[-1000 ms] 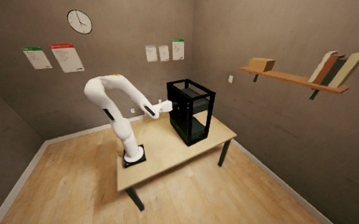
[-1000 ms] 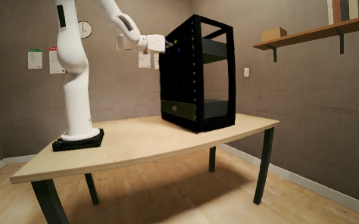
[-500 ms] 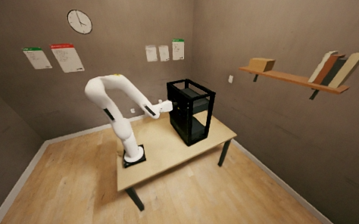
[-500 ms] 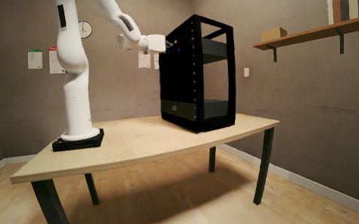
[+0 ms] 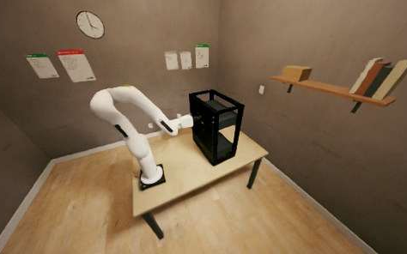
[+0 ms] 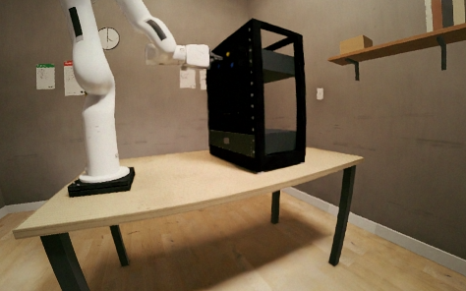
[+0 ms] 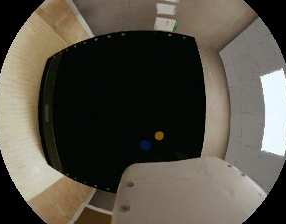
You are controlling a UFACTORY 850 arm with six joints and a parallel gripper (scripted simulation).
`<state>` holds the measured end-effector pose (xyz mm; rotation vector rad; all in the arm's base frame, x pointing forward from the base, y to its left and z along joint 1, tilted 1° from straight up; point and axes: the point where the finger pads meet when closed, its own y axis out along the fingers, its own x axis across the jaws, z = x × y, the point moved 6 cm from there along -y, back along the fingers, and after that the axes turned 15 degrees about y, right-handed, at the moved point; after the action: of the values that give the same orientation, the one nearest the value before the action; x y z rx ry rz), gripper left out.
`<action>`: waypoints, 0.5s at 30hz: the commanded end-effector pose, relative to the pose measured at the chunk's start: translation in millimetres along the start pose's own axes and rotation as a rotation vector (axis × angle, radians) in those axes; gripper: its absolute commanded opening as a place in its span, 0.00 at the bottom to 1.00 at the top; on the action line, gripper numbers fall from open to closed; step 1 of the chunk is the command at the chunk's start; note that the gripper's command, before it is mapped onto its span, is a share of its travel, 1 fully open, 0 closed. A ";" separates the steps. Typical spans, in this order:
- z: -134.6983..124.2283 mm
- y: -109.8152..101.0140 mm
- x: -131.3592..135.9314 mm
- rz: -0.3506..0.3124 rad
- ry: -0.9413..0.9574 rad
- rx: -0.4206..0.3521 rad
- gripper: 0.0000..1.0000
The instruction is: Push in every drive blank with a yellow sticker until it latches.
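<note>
A black open-frame rack point(image 5: 236, 124) point(image 6: 255, 93) point(image 7: 121, 110) stands upright on the wooden table point(image 5: 184, 172) point(image 6: 181, 182). Its front faces my arm. My gripper point(image 5: 195, 116) point(image 6: 215, 57) is shut and empty, its tip right at the upper front of the rack. A yellow sticker point(image 6: 228, 53) point(image 7: 159, 136) and a blue sticker point(image 7: 144, 144) show close together on the dark upper front panels. The blanks themselves are too dark to tell apart. A grey blank point(image 6: 232, 143) sits near the bottom of the rack's front.
My arm's base point(image 5: 152, 180) point(image 6: 102, 183) is bolted to the table left of the rack. A wall shelf point(image 5: 334, 90) point(image 6: 402, 41) with books and a box hangs at the right, well away from the rack.
</note>
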<state>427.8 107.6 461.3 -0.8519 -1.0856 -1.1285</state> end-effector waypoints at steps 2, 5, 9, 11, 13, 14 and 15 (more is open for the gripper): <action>0.5 -35.8 1.6 -0.002 0.000 0.001 0.00; 0.5 -41.3 1.6 -0.002 0.000 0.001 0.00; 0.5 -59.0 1.5 -0.002 0.000 0.001 0.00; 0.4 -64.5 1.5 -0.002 0.000 0.001 0.00; 0.5 -67.7 1.5 -0.002 0.000 0.001 0.00; 0.4 -68.6 1.5 -0.002 0.000 0.001 0.00; 0.4 -69.1 1.5 -0.002 0.000 0.001 0.00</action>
<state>368.0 92.9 460.9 -0.8508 -1.0866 -1.1294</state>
